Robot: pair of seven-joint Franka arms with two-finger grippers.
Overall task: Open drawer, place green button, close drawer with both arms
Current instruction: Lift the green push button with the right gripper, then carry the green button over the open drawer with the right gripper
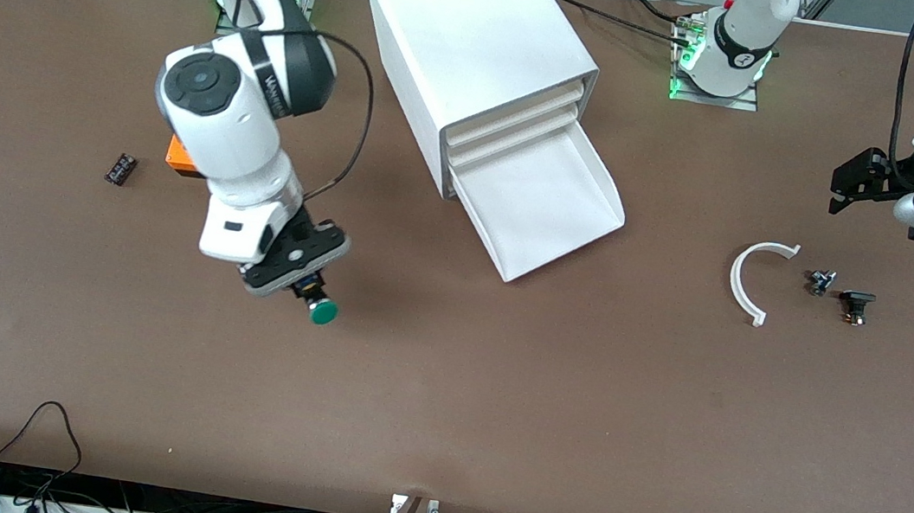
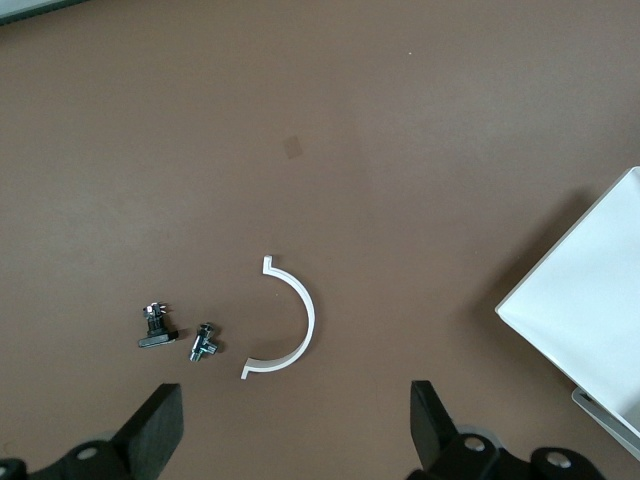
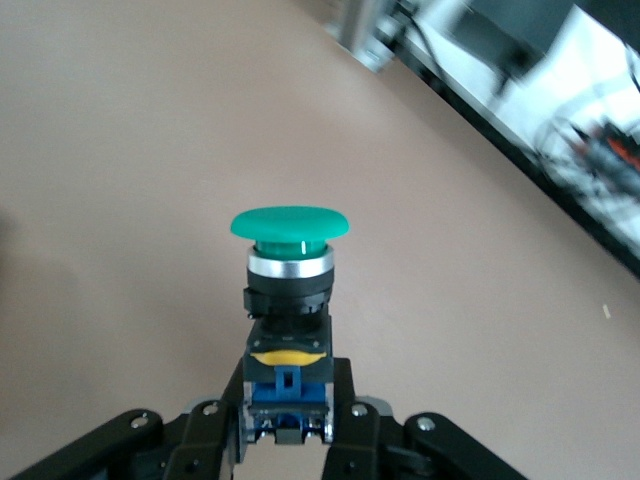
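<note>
The white cabinet (image 1: 475, 41) has its lowest drawer (image 1: 546, 206) pulled out and empty; the two drawers above are shut. A corner of the open drawer shows in the left wrist view (image 2: 590, 290). My right gripper (image 1: 305, 283) is shut on the button (image 1: 323, 311) and holds it by its blue-and-black body over bare table, beside the drawer toward the right arm's end. In the right wrist view the green cap of the button (image 3: 290, 260) points away from the right gripper (image 3: 288, 400). My left gripper (image 1: 854, 179) is open and empty (image 2: 295, 430), waiting above the left arm's end of the table.
A white C-shaped piece (image 1: 749, 279), a small metal part (image 1: 820, 281) and a black flat-topped part (image 1: 856, 304) lie below the left gripper. An orange cube (image 1: 181, 157), partly hidden by the right arm, and a small black part (image 1: 120, 168) lie toward the right arm's end.
</note>
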